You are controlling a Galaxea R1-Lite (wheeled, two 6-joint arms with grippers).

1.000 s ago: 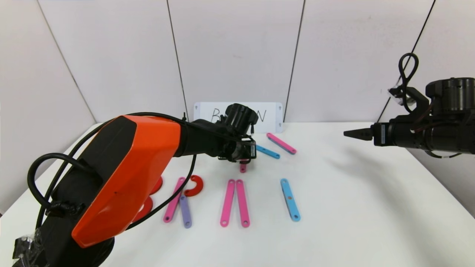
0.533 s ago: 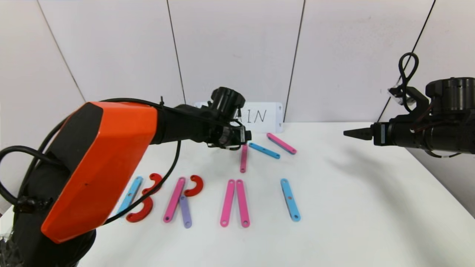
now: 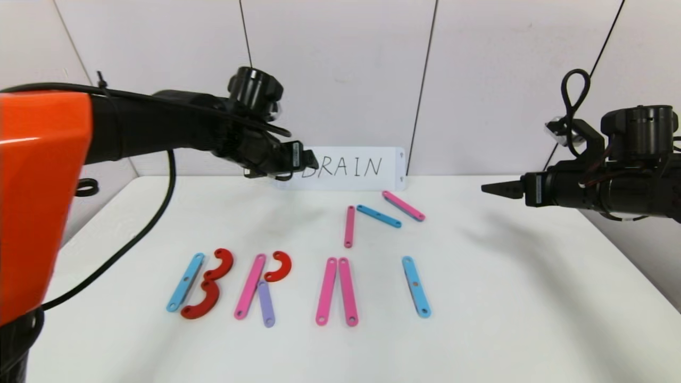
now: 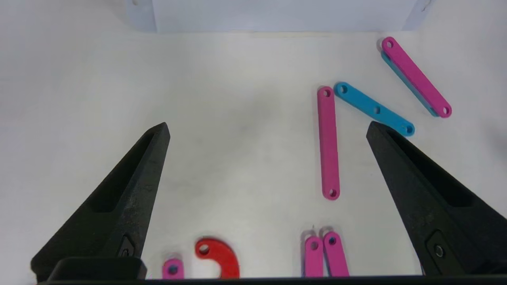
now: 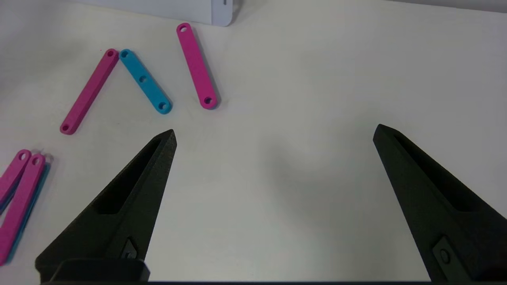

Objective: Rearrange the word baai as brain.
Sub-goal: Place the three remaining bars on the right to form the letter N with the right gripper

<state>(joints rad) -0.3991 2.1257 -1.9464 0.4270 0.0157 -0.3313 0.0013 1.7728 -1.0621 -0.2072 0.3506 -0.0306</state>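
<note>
A white table (image 3: 479, 298) set against pale wall panels is shown, with a white card (image 3: 348, 168) lettered BRAIN propped at its far edge. The left gripper (image 4: 265, 130) is seen with its jaws spread wide and nothing between them, raised above the table in front of the card's left end. The right gripper (image 5: 273, 134) is likewise held wide open and empty, parked aloft over the table's right side, well apart from the pieces.

In the near row, a B is formed by a blue bar (image 3: 185, 282) and two red curves (image 3: 210, 284). Just beside it, an R is made up of a pink bar (image 3: 250, 286), a red curve (image 3: 279, 266) and a purple bar (image 3: 265, 303). Two pink bars (image 3: 337, 290) are laid as the sides of an A, though no crossbar is visible, and a blue bar (image 3: 416, 286) serves as the I.

The N (image 3: 383, 215) is laid out behind the row, near the card, from a pink bar (image 3: 349, 226), a blue diagonal (image 3: 379, 216) and a second pink bar (image 3: 404, 206). The first two touch at their far ends, while the last lies slanted and just apart.

By appearances, four letters are judged done; squaring the N and bringing it into line after the I is judged to be what remains.
</note>
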